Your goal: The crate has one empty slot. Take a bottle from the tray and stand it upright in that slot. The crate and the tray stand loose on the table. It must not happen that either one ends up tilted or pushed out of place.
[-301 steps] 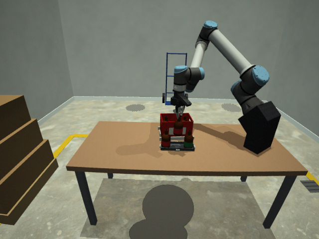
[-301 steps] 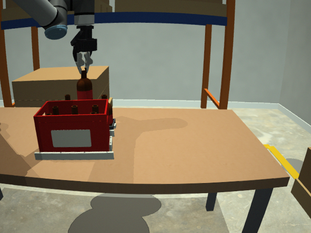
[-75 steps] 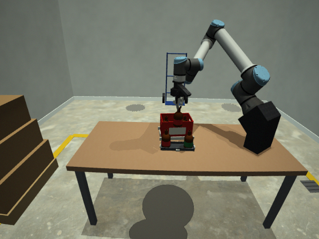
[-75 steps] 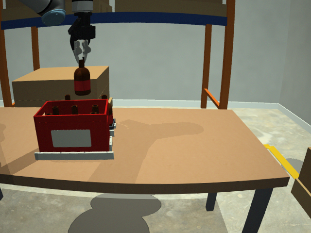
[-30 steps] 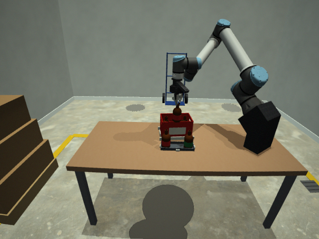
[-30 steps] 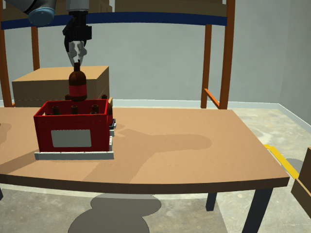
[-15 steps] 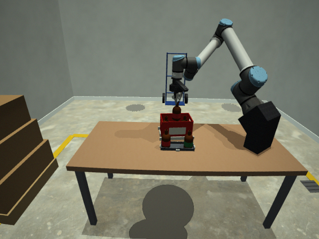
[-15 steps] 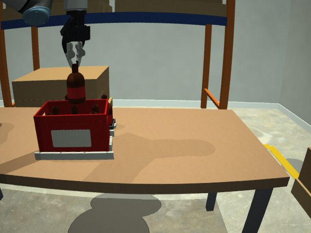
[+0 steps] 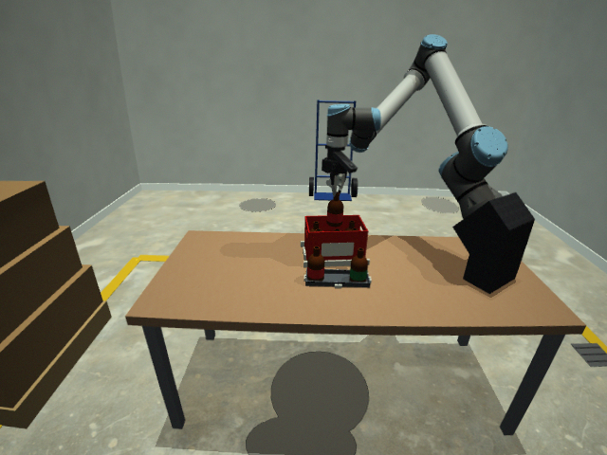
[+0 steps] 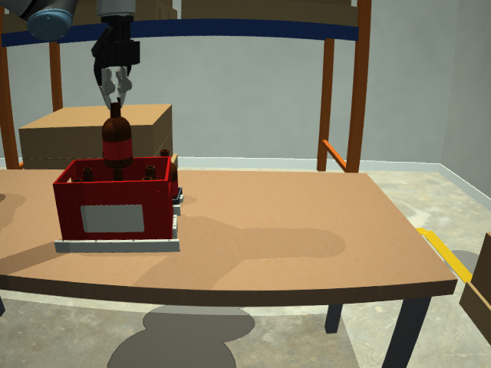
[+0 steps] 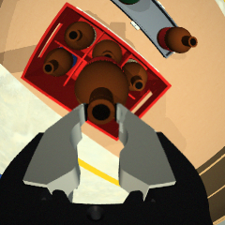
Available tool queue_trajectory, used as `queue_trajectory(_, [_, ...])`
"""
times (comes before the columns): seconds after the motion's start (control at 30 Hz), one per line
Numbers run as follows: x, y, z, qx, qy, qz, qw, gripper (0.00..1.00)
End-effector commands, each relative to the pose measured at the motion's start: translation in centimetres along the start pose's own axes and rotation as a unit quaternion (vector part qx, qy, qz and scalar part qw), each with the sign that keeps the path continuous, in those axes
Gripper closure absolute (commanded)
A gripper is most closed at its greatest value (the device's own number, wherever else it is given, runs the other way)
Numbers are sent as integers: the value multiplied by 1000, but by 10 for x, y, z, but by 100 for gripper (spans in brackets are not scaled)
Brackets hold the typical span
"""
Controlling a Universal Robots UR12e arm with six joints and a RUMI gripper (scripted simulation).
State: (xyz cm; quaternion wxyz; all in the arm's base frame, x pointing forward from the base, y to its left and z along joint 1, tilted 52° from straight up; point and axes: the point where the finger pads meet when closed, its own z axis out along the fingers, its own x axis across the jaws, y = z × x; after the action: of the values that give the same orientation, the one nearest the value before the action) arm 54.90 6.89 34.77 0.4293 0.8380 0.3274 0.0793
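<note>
Gripper (image 10: pixel 115 101): clamped on the neck of a brown, red-labelled bottle (image 10: pixel 116 142), hanging upright. Directly beneath it: red crate (image 10: pixel 114 202), the bottle's base at rim level. Beyond the crate: tray (image 9: pixel 338 281) with two bottles.

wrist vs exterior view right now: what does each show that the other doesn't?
Wrist only: the crate's dividers from above, the necks of the bottles already in their slots, and a tray bottle standing beside the crate.

Exterior only: the held bottle's red label, its base just inside the crate's rim, the crate's grey side panel, and a shelf post behind the table.

Both: the gripper shut on the bottle's neck, over the red crate.
</note>
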Motion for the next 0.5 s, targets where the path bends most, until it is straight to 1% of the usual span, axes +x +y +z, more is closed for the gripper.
queue_trajectory(0.0, [-7, 9, 0, 0, 1, 0, 1000, 100])
queue_trajectory(0.47, [-22, 26, 0, 0, 1, 0, 1000, 100])
